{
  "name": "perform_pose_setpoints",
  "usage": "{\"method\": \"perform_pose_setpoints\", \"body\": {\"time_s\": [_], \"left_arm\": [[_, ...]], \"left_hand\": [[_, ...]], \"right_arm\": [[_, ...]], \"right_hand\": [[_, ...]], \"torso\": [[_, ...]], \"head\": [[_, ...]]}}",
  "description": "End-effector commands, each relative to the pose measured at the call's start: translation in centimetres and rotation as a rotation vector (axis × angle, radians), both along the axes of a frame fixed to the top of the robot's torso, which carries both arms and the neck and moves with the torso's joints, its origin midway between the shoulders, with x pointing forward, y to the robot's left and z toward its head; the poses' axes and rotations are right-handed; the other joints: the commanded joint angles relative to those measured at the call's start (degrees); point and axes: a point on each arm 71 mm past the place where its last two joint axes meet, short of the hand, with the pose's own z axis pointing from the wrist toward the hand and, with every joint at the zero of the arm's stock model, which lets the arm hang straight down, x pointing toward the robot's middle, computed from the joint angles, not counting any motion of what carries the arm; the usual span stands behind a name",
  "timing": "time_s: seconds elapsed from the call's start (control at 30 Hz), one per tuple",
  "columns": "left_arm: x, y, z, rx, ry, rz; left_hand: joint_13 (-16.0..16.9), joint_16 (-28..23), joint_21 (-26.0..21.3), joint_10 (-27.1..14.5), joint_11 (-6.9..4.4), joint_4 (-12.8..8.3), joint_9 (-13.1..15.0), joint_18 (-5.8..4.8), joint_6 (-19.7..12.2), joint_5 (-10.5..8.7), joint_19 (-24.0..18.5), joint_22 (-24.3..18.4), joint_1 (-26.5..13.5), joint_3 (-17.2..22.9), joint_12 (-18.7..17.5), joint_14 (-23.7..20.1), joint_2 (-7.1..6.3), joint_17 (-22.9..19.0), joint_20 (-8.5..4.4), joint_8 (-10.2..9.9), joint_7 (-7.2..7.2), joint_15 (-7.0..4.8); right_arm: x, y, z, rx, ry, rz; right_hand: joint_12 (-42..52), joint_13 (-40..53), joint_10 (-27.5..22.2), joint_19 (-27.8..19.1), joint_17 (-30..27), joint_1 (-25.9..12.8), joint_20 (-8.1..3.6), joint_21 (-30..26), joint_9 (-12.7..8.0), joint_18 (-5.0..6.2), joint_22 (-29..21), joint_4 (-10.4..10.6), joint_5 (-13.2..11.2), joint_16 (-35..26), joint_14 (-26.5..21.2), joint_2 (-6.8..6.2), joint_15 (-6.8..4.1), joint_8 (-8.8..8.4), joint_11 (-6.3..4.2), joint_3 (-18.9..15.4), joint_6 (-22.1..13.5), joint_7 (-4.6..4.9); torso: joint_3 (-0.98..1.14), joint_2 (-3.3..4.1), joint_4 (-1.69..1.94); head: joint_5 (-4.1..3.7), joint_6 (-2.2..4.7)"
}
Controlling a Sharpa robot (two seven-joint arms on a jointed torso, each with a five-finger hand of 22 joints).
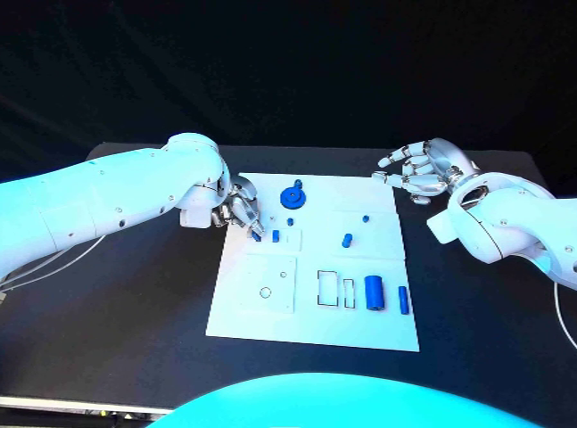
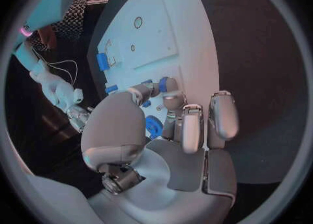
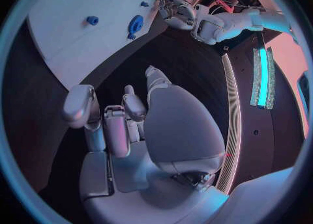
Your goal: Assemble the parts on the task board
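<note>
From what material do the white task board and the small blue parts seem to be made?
The task board looks like rigid white plastic or painted sheet: flat, matte, with sharp cut-outs. The blue parts, such as the cylinder, look like moulded or printed plastic: uniform colour, no metallic shine. Neither is certain.

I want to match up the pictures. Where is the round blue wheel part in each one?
Head view: the round blue part sits on the white task board, near its far edge, beside the left hand.
Left wrist view: it peeks out between the fingers.
Right wrist view: it lies near the board's edge.
Shared landmark: the left hand.
</note>
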Motion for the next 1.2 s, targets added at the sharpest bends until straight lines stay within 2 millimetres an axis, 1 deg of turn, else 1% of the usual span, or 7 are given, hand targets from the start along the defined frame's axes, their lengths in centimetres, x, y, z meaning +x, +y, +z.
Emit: {"method": "perform_pose_setpoints", "body": {"time_s": [0.03,0.23,0.57,0.67,0.9,0.97,1.2], "left_arm": [[-0.43,0.08,-0.60,0.020,0.040,-0.021],[-0.47,0.06,-0.62,0.021,0.045,-0.024],[-0.52,0.08,-0.66,0.022,0.054,-0.028],[-0.53,0.09,-0.67,0.023,0.056,-0.029],[-0.49,0.22,-0.67,0.028,0.054,-0.027],[-0.48,0.27,-0.67,0.030,0.054,-0.027],[-0.43,0.37,-0.67,0.038,0.047,-0.028]], "left_hand": [[0.06,0.31,-0.10,0.25,-0.13,-2.46,0.19,-1.07,-0.16,0.37,0.36,0.05,1.25,3.18,-0.04,5.62,0.11,13.57,0.13,-0.22,-0.01,-0.42],[0.32,0.32,-0.06,0.48,-0.06,-3.96,0.53,-1.08,-0.17,0.33,0.40,0.15,2.21,5.72,-0.09,5.62,-0.10,13.59,0.22,-0.12,0.11,-0.37],[0.56,0.39,-0.03,0.65,-0.03,-4.42,0.64,-1.09,-0.10,0.34,0.43,0.22,2.41,6.58,0.01,5.66,0.02,13.72,0.25,-0.07,0.15,-0.34],[1.18,0.47,0.01,0.94,-0.02,-4.57,0.69,-1.11,0.04,0.32,0.47,0.28,2.43,6.93,0.40,5.71,0.14,13.88,0.26,0.00,0.16,-0.32],[1.67,0.52,0.18,1.27,-0.03,-5.21,0.78,-1.15,0.33,0.35,0.66,0.54,2.63,8.01,0.66,5.73,0.58,13.97,0.25,0.07,0.17,-0.31],[1.76,0.54,0.18,1.32,-0.03,-5.32,0.79,-1.15,0.37,0.35,0.66,0.54,2.66,8.15,0.71,5.75,0.63,14.02,0.24,0.07,0.17,-0.31],[1.98,0.57,0.30,1.46,-0.04,-5.66,0.81,-1.18,0.49,0.35,0.79,0.71,2.70,8.57,0.82,5.76,0.72,14.06,0.22,0.09,0.17,-0.31]], "right_arm": [[-0.03,0.06,0.01,-0.001,-0.005,0.008],[-0.04,0.07,0.01,-0.001,-0.005,0.009],[-0.06,0.04,0.02,-0.001,-0.005,0.008],[-0.06,0.04,0.02,-0.001,-0.005,0.008],[-0.06,0.02,0.02,-0.001,-0.005,0.008],[-0.06,0.01,0.02,-0.002,-0.005,0.007],[-0.06,0.01,0.02,-0.002,-0.005,0.007]], "right_hand": [[-0.08,-0.01,-0.13,-0.29,4.85,-0.30,-0.19,-0.36,-0.05,1.04,0.03,0.14,0.29,-0.37,3.68,-0.13,-0.32,0.07,-0.02,0.33,0.47,-0.07],[-0.08,-0.01,-0.13,-0.29,4.85,-0.30,-0.19,-0.36,-0.05,1.04,0.03,0.14,0.29,-0.37,3.68,-0.13,-0.32,0.07,-0.02,0.33,0.47,-0.07],[-0.08,-0.01,-0.13,-0.29,4.85,-0.30,-0.19,-0.36,-0.05,1.04,0.03,0.14,0.29,-0.37,3.68,-0.13,-0.32,0.07,-0.02,0.33,0.47,-0.07],[-0.08,-0.01,-0.13,-0.29,4.85,-0.30,-0.19,-0.36,-0.05,1.04,0.03,0.14,0.29,-0.37,3.68,-0.13,-0.32,0.07,-0.02,0.33,0.47,-0.07],[-0.08,-0.01,-0.13,-0.29,4.85,-0.30,-0.19,-0.36,-0.05,1.04,0.03,0.14,0.29,-0.37,3.68,-0.13,-0.32,0.07,-0.02,0.33,0.47,-0.07],[-0.08,-0.01,-0.13,-0.29,4.85,-0.30,-0.19,-0.36,-0.05,1.04,0.03,0.14,0.29,-0.37,3.68,-0.13,-0.32,0.07,-0.02,0.33,0.47,-0.07],[-0.08,-0.01,-0.13,-0.29,4.85,-0.30,-0.19,-0.36,-0.05,1.04,0.03,0.14,0.29,-0.37,3.68,-0.13,-0.32,0.07,-0.02,0.33,0.47,-0.07]], "torso": [[0.01,0.00,-0.03],[0.05,0.01,-0.05],[0.05,0.01,-0.04],[0.05,0.02,-0.03],[0.02,0.02,-0.03],[0.01,0.02,-0.02],[-0.03,0.03,-0.01]], "head": [[0.04,-0.01],[0.06,-0.02],[0.02,-0.06],[0.02,-0.07],[-0.01,-0.06],[-0.02,-0.17],[-0.02,-0.10]]}}
